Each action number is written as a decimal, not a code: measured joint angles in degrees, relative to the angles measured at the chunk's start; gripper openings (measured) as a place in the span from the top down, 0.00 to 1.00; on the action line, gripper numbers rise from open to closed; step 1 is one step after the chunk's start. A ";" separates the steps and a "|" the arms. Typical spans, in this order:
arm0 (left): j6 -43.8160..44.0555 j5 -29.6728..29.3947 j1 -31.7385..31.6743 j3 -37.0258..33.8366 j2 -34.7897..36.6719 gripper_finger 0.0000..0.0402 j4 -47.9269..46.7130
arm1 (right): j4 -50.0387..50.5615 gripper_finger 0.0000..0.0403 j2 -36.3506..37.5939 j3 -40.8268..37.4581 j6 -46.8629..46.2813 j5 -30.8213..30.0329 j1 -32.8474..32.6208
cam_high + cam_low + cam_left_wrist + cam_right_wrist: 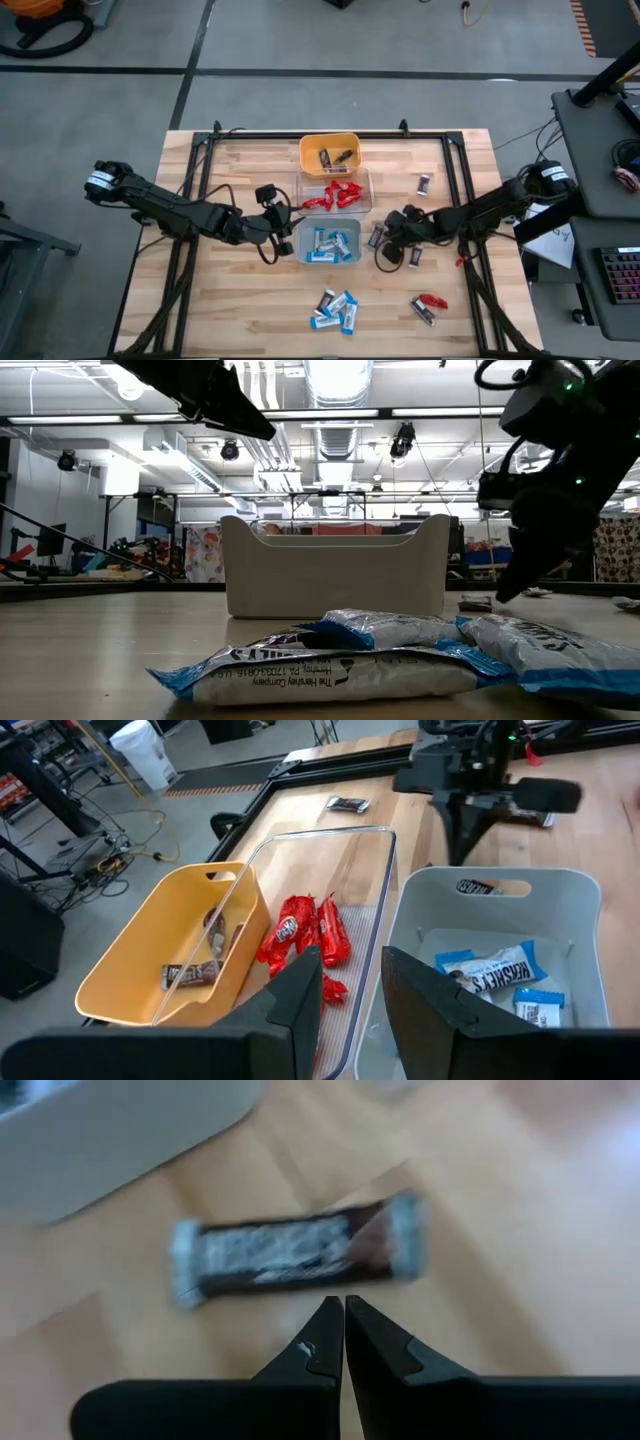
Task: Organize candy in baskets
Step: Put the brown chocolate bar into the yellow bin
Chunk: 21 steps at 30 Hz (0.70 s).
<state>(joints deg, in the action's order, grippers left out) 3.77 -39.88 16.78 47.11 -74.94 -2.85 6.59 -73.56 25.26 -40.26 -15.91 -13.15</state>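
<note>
Right jaws clenched and empty just short of a dark bar; left jaws parted by the baskets.

The dark brown candy (296,1251) is blurred in the right wrist view; it lies flat on the wooden surface (240,310) just ahead of the right gripper (344,1305), beside the grey-blue basket (352,258). The left gripper (350,975), holding nothing, hangs near the clear basket (385,845) of red bars and the yellow basket (135,960). Loose blue-and-white bars (335,308) lie apart.
</note>
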 joint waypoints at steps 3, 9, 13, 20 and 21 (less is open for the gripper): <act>0.22 0.00 0.00 0.00 0.00 0.77 -0.02 | 0.77 0.98 0.00 0.69 -2.05 4.07 -1.87; -0.11 0.00 0.00 0.00 0.00 0.77 0.00 | 0.55 0.98 0.04 2.84 0.38 -3.84 -4.08; -0.21 0.00 -0.01 0.00 0.00 0.77 0.02 | 0.50 0.98 0.00 3.15 3.61 -10.39 -1.80; -0.02 0.00 0.01 0.00 0.00 0.77 0.02 | 0.54 0.98 -0.04 1.15 5.38 -12.19 1.09; -0.02 0.00 0.00 0.00 0.00 0.77 0.02 | 0.57 0.98 -0.04 0.87 5.31 -12.14 1.07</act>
<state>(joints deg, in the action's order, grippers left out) 3.75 -39.88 16.78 47.11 -74.94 -2.83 7.16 -73.60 26.12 -34.95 -28.05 -12.08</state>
